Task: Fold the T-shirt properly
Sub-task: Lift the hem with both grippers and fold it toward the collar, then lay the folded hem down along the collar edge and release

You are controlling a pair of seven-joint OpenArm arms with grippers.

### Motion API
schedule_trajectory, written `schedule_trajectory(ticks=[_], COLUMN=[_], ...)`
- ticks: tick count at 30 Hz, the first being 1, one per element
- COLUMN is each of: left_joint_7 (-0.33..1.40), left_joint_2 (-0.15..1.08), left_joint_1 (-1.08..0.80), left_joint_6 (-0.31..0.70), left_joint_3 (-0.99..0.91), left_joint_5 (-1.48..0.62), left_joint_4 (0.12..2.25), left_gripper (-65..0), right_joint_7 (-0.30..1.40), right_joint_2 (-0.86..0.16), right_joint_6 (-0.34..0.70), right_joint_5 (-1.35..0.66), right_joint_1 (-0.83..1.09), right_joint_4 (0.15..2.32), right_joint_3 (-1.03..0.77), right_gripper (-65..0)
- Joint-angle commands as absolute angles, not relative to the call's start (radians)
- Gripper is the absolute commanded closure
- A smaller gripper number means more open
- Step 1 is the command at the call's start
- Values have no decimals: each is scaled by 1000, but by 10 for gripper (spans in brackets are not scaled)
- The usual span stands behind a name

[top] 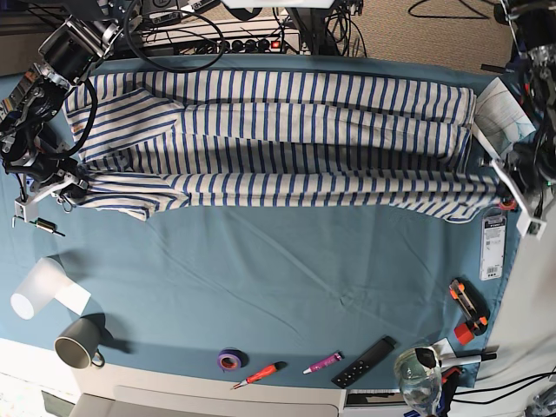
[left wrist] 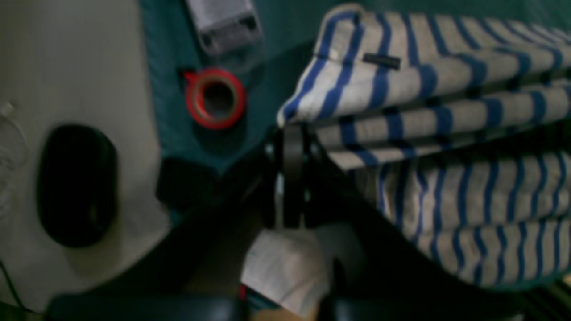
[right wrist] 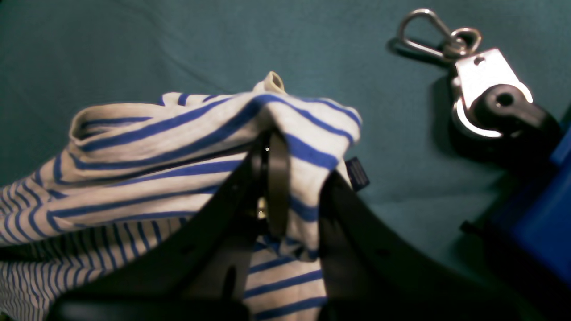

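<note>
Stretching the T-shirt (top: 278, 148) taut between them, both arms hold its near folded edge so the long fold stays straight across the far part of the teal surface (top: 261, 287). The right gripper (right wrist: 273, 187) pinches one end, the left gripper (left wrist: 292, 178) the other, wrists angled low.

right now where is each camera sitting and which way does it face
left wrist: on the left arm, looking down past the left gripper, shut on the white cotton T-shirt with thin blue stripes; a red tape roll lies beyond.
right wrist: on the right arm, looking along the right gripper, shut on the shirt's edge; a metal snap hook lies on the teal table cloth.
base: high, looking down at the whole table, both arms at the sides.
shared: all views show the shirt.
</note>
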State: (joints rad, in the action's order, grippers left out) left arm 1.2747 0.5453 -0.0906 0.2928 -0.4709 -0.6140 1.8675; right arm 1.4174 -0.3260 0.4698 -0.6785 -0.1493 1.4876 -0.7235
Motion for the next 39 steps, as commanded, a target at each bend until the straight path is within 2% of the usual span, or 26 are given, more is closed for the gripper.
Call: schedule_trajectory(ticks=[1,7,16,22,39], left_joint_7=[1272,1282,1256,1257,1264], left_joint_2=[567,561,516,481,479], left_joint_1=[-94,-187,-305,-361,-442], left_joint_6=[290,300,313,312,312], left_joint_3=[-487,-488,-488,-488,-488], left_joint_5=[-607,-606,-590,-577,-577], left_joint_4=[1883,1954,2128,2136,2136], left_gripper=[0,0,0,0,0], right_joint_7=[1396,1396,1396,1396,1396], right_joint_2=[-350,-350,-360,-385,-384], right_joint_6=[466,463,463,464,464], right_joint_5=[-681,-681,-730,-729,-731], right_joint_1=[-161,-102,15,45,150], right_joint_4=[1507,1567,1626,1626,1626], right_joint_3=[-728,-753,-901,-904,-904], right_gripper=[0,0,0,0,0])
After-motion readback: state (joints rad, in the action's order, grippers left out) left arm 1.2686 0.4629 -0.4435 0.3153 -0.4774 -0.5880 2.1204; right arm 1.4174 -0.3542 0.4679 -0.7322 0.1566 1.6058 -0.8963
